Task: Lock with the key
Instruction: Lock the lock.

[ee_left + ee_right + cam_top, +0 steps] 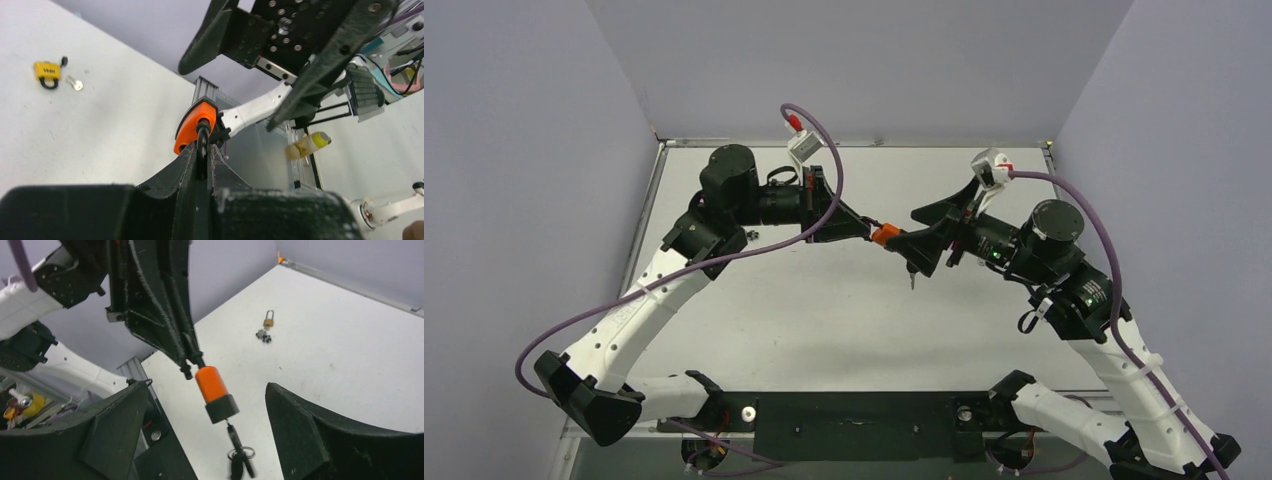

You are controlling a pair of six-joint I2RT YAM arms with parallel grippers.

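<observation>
An orange padlock (212,384) with a black base hangs in mid-air above the table. My left gripper (202,146) is shut on its black shackle (202,135). A key (235,439) sticks in the lock's bottom, and a ring with more keys dangles from it. The right gripper (207,427) stands open, one finger on each side of the lock's base and key, touching neither. In the top view the padlock (882,236) sits between the left gripper (867,229) and the right gripper (914,240), with the key (911,278) hanging below.
A small brass padlock (268,320) with keys (262,334) lies on the white table (824,320) farther off. A yellow padlock (47,72) and a loose key (75,83) also lie on the table. A yellow bottle (307,145) sits beyond the table edge.
</observation>
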